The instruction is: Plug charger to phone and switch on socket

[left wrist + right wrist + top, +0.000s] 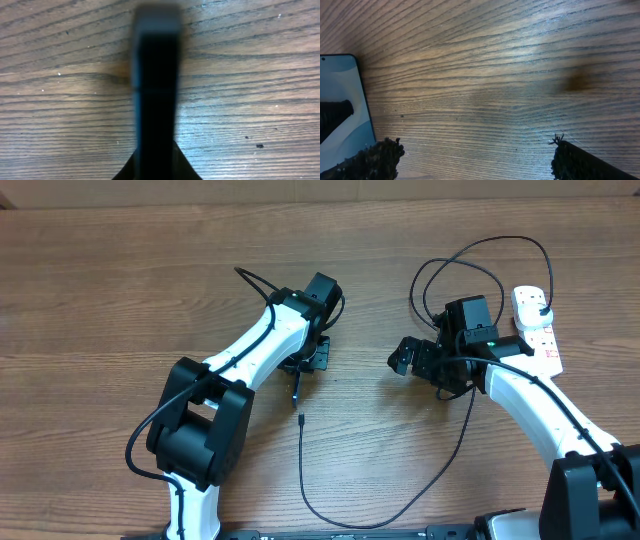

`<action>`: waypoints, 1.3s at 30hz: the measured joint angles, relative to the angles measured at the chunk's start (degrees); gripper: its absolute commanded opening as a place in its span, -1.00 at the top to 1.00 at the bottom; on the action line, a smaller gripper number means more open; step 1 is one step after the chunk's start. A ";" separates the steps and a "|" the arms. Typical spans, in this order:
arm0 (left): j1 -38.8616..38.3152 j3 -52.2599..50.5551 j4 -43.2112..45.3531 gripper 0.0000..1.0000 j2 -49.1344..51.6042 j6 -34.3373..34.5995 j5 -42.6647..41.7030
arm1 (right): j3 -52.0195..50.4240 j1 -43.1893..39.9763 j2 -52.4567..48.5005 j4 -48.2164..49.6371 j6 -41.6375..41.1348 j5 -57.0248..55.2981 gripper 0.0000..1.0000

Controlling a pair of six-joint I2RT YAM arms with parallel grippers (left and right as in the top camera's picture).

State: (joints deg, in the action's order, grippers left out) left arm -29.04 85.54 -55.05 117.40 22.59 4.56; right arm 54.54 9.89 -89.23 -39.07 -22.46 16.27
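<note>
My left gripper [298, 388] sits at mid-table. In the left wrist view its jaws [156, 152] are shut on a blurred black bar, the phone seen edge-on. The thin black charger cable [305, 470] runs from near there along the front edge, curves right, passes behind the right arm and loops to its plug in the white socket [535, 330]. My right gripper [412, 365] is open with nothing between its fingers [477, 157]. The phone [342, 95], blue-white screen up, is held upright in my left gripper, at the left of the right wrist view. In the overhead view the left arm partly hides it.
Another black lead [255, 280] arcs behind the left arm. Bare wood grain shows in both wrist views. The socket lies at the far right of the table, just right of the right arm.
</note>
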 measured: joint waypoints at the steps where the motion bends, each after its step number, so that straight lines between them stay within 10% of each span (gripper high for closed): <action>1: -0.02 0.00 0.00 0.88 0.00 0.00 0.22 | 0.00 0.00 0.00 -0.02 0.00 0.00 -1.00; 15: 1.55 0.00 -0.28 0.91 -0.52 0.00 -4.37 | 0.00 0.00 0.00 -0.02 0.02 -0.02 -1.00; 30: 15.67 0.00 4.22 0.92 -11.89 -3.50 -53.02 | 0.00 0.00 0.00 0.00 -0.02 -0.02 -1.00; 39: 15.91 0.00 4.48 0.92 -11.89 -5.95 -65.96 | 0.00 0.00 0.00 -0.02 0.02 0.00 -1.00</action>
State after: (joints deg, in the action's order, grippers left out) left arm -13.13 85.54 -50.57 105.51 16.64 -61.41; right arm 54.54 9.89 -89.23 -39.09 -22.44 16.27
